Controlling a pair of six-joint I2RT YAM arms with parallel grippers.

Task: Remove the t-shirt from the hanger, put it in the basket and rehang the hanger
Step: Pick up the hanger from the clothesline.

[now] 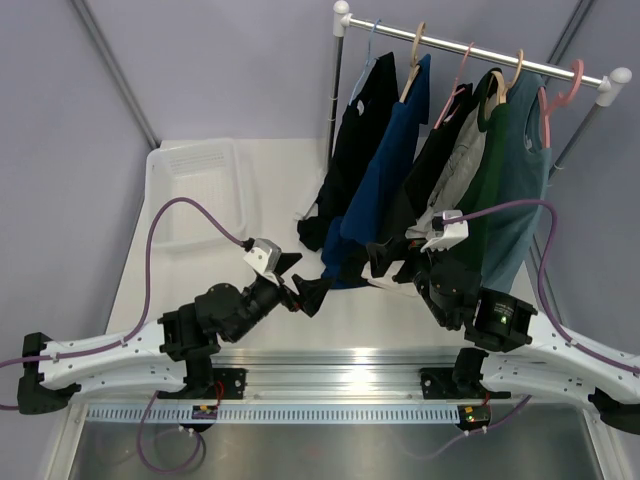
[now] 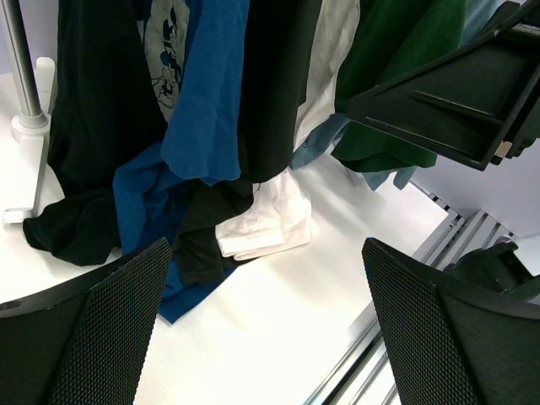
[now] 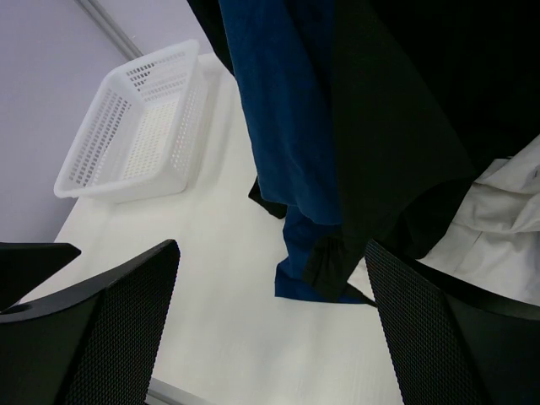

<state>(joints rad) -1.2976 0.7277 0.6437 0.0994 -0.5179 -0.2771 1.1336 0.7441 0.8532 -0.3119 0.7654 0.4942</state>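
Note:
Several t-shirts hang on hangers from a rail [image 1: 480, 48]: black [image 1: 355, 140], blue [image 1: 385, 175], black [image 1: 432, 165], grey-white [image 1: 463, 165], green [image 1: 497, 195] and grey-blue [image 1: 527, 160]. Their hems reach the white table. My left gripper [image 1: 303, 280] is open and empty, high above the table in front of the blue shirt. My right gripper [image 1: 397, 262] is open and empty, just before the black shirt [image 3: 396, 126] and blue shirt [image 3: 287, 110]. Neither touches cloth. A white hem [image 2: 270, 221] lies on the table.
A white plastic basket [image 1: 195, 190] stands at the back left; it also shows in the right wrist view [image 3: 135, 126]. The rack's upright post [image 2: 21, 67] stands left of the shirts. A metal rail [image 1: 340, 385] runs along the near table edge.

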